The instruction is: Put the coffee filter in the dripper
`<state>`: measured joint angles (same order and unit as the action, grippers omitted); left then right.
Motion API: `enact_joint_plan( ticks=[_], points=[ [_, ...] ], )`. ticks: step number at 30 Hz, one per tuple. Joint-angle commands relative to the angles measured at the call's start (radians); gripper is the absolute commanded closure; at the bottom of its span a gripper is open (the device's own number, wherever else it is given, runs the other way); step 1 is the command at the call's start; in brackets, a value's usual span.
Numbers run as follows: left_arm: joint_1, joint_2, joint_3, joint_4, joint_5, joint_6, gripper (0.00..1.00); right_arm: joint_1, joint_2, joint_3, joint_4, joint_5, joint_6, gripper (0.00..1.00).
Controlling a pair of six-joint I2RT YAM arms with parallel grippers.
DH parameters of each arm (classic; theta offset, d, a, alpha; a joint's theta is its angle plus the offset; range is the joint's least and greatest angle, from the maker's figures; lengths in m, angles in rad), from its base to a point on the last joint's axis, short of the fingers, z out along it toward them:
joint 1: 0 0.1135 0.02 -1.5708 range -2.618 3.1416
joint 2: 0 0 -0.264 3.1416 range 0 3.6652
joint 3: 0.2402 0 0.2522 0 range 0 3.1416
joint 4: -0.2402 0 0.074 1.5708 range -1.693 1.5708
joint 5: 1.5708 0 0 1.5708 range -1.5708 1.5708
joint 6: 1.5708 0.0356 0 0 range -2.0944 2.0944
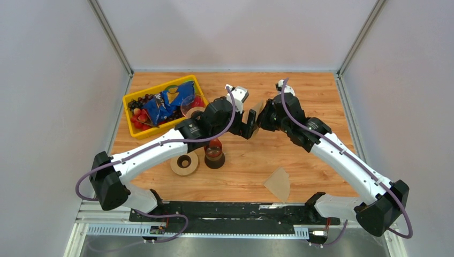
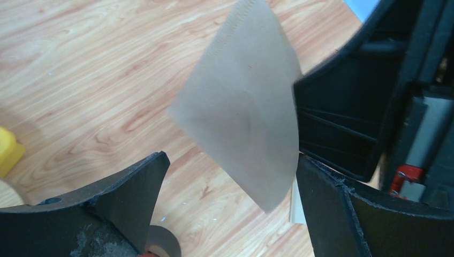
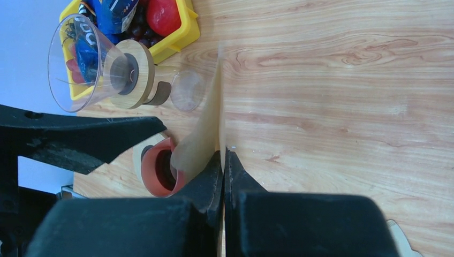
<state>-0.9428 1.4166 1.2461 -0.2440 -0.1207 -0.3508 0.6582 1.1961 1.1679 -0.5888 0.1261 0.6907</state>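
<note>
The coffee filter (image 2: 241, 101) hangs in the air above the table (image 2: 80, 64), pinched by one edge in the right gripper (image 3: 224, 160), whose two fingers are pressed tight together on the paper. From that grip the sheet stands straight out past the fingertips, its long axis in line with the fingers. In the right wrist view it shows edge-on as a thin tan blade, bowed slightly toward the left arm's side. Seen broadside from the left wrist, it is a flat, light-tan fan of thin paper with a fine crimped seam along one straight edge. One corner dips down between the fingers of the left gripper (image 2: 231, 163). Those jaws stand wide open with nothing in them, one finger well clear of the paper and the other just beside its edge; contact there cannot be told. The dripper (image 3: 91, 64) stands upright on the table, off to the left of the right gripper's fingertips, beyond the left gripper's near finger. Its wide clear mouth points up, and its wooden collar (image 3: 135, 72) sits below it. A second filter (image 1: 278, 183) lies flat on the table near the right arm's base.
</note>
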Motion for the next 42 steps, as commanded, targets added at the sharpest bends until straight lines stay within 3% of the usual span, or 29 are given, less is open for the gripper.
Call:
enact_joint_plan(
  ticks=[1, 8, 26, 31, 35, 42],
  points=[
    [-0.004, -0.007, 0.021, 0.016, -0.108, 0.002, 0.0, 0.003, -0.007, 0.04, -0.003, -0.026, 0.016, 1.0],
    [-0.004, -0.036, 0.002, 0.026, -0.23, -0.009, 0.0, 0.003, -0.022, 0.015, -0.002, -0.016, -0.017, 1.0],
    [-0.01, 0.128, 0.154, -0.053, -0.183, 0.005, 0.01, 0.004, -0.026, -0.001, 0.048, -0.026, -0.101, 1.0],
    [-0.016, 0.176, 0.203, -0.097, -0.216, 0.005, 0.11, 0.004, -0.013, -0.002, 0.049, -0.029, -0.123, 1.0],
    [-0.018, 0.193, 0.219, -0.097, -0.154, 0.013, 0.2, 0.004, -0.002, 0.001, 0.048, -0.026, -0.137, 1.0],
    [-0.016, 0.189, 0.212, -0.084, -0.065, 0.03, 0.25, 0.004, -0.007, -0.004, 0.049, -0.004, -0.167, 1.0]
  ],
)
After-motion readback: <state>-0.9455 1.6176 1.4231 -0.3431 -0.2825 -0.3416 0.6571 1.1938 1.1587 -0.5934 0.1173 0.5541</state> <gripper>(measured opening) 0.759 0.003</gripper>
